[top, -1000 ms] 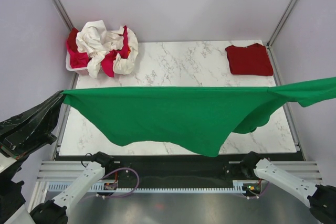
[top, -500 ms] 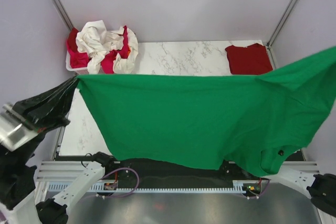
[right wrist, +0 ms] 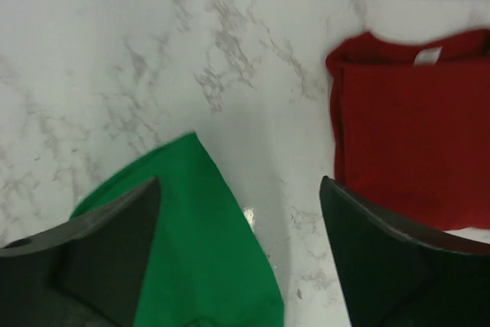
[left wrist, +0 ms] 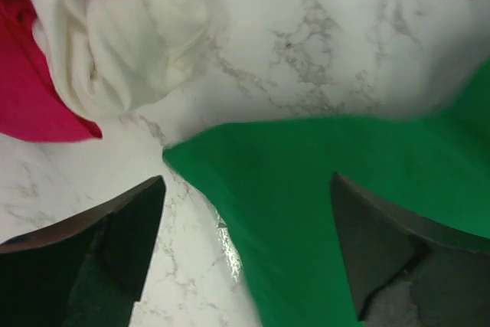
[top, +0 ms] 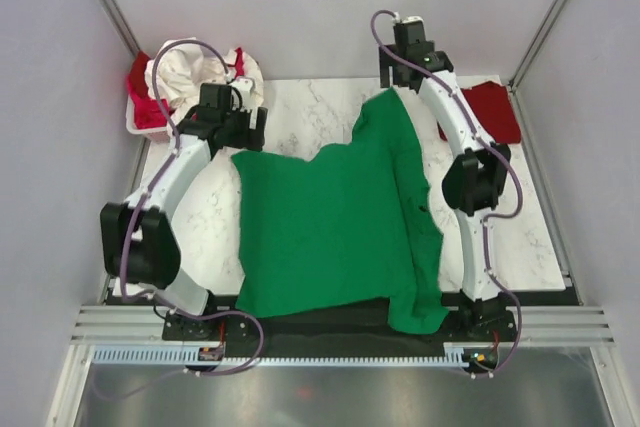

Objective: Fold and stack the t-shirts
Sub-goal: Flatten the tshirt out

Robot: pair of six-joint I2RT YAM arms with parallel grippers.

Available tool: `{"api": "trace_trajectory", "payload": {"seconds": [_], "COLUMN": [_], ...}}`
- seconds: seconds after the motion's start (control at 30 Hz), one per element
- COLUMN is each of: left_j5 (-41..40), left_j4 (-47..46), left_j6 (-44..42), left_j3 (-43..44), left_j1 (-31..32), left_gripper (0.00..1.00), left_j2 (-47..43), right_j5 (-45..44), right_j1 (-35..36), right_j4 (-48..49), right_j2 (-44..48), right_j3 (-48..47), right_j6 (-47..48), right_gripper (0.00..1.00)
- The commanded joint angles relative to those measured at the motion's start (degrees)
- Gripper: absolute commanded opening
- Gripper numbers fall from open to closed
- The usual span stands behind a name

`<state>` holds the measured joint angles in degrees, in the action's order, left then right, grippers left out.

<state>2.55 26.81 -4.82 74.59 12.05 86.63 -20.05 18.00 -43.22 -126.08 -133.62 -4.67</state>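
From above, the white basket (top: 133,128) sits at the desk's (top: 300,117) far left corner, just left of and beyond my left end effector (top: 250,129). It is heaped with a crumpled cream-white t-shirt (top: 180,67) and pinkish red t-shirt (top: 147,109), both spilling over the rim. The green t-shirt (top: 330,217) lies spread from both end effectors back toward my bases, its near right corner drooping over the desk's edge. My right end effector (top: 393,82) hangs over the shirt's far right corner. To its right lies the folded dark red t-shirt (top: 497,112), partly hidden by my right arm.

My left wrist camera shows what the top view cannot: my left fingers (left wrist: 130,227) are spread wide, gripping nothing, with a green corner lying on the marble between them. Cream and pink cloth lie beyond, to the left.

My right wrist camera shows the right fingers (right wrist: 99,243) equally wide and empty. A green corner lies between them, nearer the left finger, and beyond the right finger the dark red shirt shows a pale neck label.
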Motion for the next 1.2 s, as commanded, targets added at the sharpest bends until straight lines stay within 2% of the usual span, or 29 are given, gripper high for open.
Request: {"api": "trace_trajectory", "payload": {"seconds": [0.0, 0.03, 0.07, 0.1, 0.13, 0.3, 0.37, 0.4, 0.43, 0.5, 0.53, 0.6, 0.63, 0.7, 0.83, 0.93, 1.07, 1.17], "left_j5": [3.25, 3.69, 3.52, 3.17, 1.69, 1.84, 1.67, 1.76, 1.33, 1.06, 1.49, 4.99, 6.32, 7.13, 6.5, 6.86, 6.86, 6.86], "left_j4": [3.96, 3.95, 3.95, 3.87, 3.87, 3.78, 3.52, 3.43, 2.82, 1.85, 1.41, 0.0, -0.26, -1.49, -0.79, 0.0, 0.0, 0.0], "left_j6": [9.74, 9.83, 9.83, 9.57, 9.22, 10.53, 12.45, 13.16, 14.65, 16.24, 18.25, 20.37, 22.73, 25.02, 29.14, 32.4, 32.42, 32.42], "left_j3": [8.64, 8.99, 9.26, 9.35, 9.35, 5.85, 1.82, 0.14, -1.62, -6.96, -8.65, -13.23, -14.54, -20.59, -26.85, -32.12, -36.17, -34.96], "left_j1": [-3.62, -3.53, -3.53, -3.53, -3.53, -3.35, -3.18, -3.18, -3.18, -3.18, -3.26, -3.18, -3.09, 0.05, 4.28, 6.22, 8.77, 8.95], "left_gripper": [1.0, 1.0, 1.0, 1.0, 1.0, 1.0, 1.0, 1.0, 1.0, 1.0, 1.0, 0.98, 0.97, 0.95, 0.95, 0.96, 0.96, 0.96], "left_j2": [1.52, 0.65, -0.22, -0.93, -2.59, -8.83, -11.9, -12.97, -13.85, -15.96, -16.4, -17.45, -17.98, -20.87, -26.94, -30.98, -33.8, -35.73], "right_j5": [6.44, 5.82, 4.08, 3.45, 3.09, 1.78, 2.03, 3.08, 3.87, 7.64, 12.88, 17.74, 22.9, 25.4, 26.03, 27.61, 29.54, 32.79], "right_j1": [-3.67, -3.59, -3.67, -3.67, -3.76, -3.76, -3.76, -3.59, -3.76, -3.67, -3.76, -3.67, -3.76, -3.76, -3.59, -3.59, -3.5, -3.5], "right_j4": [-14.54, -11.91, -8.75, -2.54, -0.48, 1.38, 3.48, 6.71, 8.57, 13.57, 15.17, 18.68, 19.48, 22.2, 25.9, 29.86, 31.44, 31.71], "right_j2": [-2.68, -0.68, 2.04, 7.46, 9.52, 18.3, 22.17, 26.55, 28.68, 33.5, 34.66, 36.07, 36.26, 37.65, 41.35, 41.8, 32.52, 26.17], "right_j3": [-15.71, -13.01, -4.02, 0.77, 7.35, 16.79, 26.36, 30.22, 37.92, 44.82, 50.68, 57.12, 58.98, 64.85, 73.21, 75.26, 67.73, 59.02], "right_j6": [-9.92, -10.36, -10.45, -10.54, -10.45, -10.8, -11.42, -11.68, -12.64, -13.87, -14.4, -16.68, -17.04, -19.14, -20.29, -20.03, -20.56, -22.31], "right_gripper": [0.98, 0.98, 0.98, 0.98, 0.98, 0.98, 0.98, 0.98, 0.98, 0.98, 0.98, 0.98, 0.98, 0.98, 0.98, 0.98, 0.98, 0.97]}}
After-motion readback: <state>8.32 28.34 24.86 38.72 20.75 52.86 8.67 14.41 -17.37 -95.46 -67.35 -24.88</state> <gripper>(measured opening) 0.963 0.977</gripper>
